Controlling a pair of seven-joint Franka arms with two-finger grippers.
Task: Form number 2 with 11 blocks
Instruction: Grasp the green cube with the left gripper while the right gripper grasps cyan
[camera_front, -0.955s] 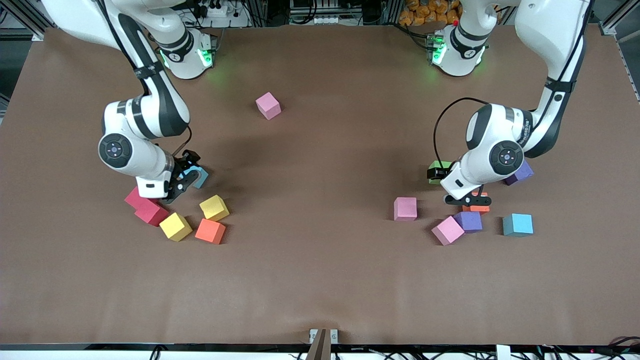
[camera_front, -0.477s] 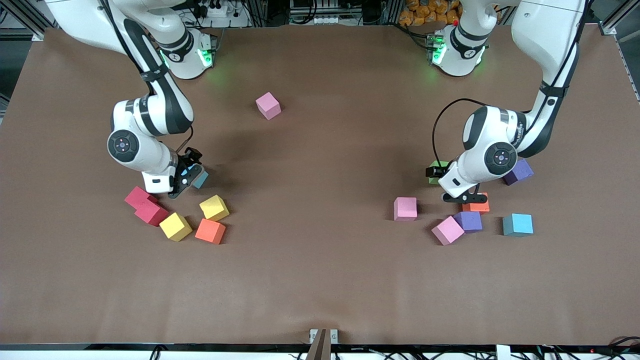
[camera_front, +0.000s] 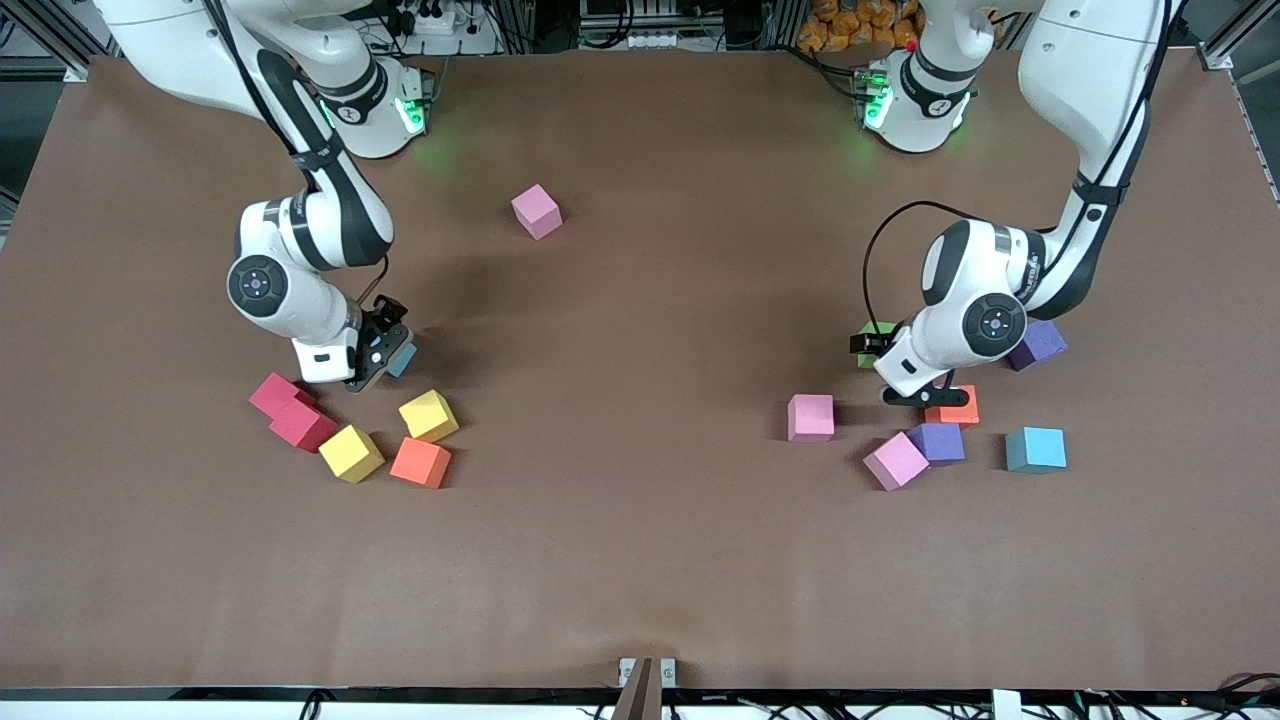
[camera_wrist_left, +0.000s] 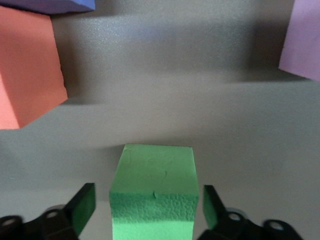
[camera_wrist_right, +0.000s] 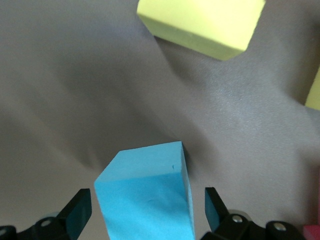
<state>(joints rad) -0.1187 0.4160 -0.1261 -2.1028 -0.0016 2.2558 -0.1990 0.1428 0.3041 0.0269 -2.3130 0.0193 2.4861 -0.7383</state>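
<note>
Your left gripper (camera_wrist_left: 147, 215) is low over the table (camera_front: 640, 560) with its fingers (camera_wrist_left: 82, 207) spread around the green block (camera_wrist_left: 154, 192); a sliver of table shows on each side, so the pads are not on it. In the front view that block (camera_front: 872, 336) is nearly all hidden by the left arm's wrist, and only a green edge peeks out; you need the left wrist view to see it sits squarely between the fingers. That view also shows an orange block (camera_wrist_left: 27, 70) and a pink one (camera_wrist_left: 302, 42) near it.

Your right gripper (camera_wrist_right: 147, 220) is likewise spread, straddling a blue block (camera_wrist_right: 145, 192) with gaps at both sides. The front view shows just a blue corner (camera_front: 404, 357) past the gripper. The right wrist view adds a yellow block (camera_wrist_right: 202, 22) close by.

Only the front view gives you the spread: two red blocks (camera_front: 290, 408), two yellow (camera_front: 351, 452) and one orange (camera_front: 421, 461) toward the right arm's end; pink (camera_front: 810, 417), purple (camera_front: 937, 442) and blue (camera_front: 1035, 449) blocks toward the left arm's end; a lone pink block (camera_front: 537, 211) farther from the camera. No number 2 is laid out; the blocks lie scattered.
</note>
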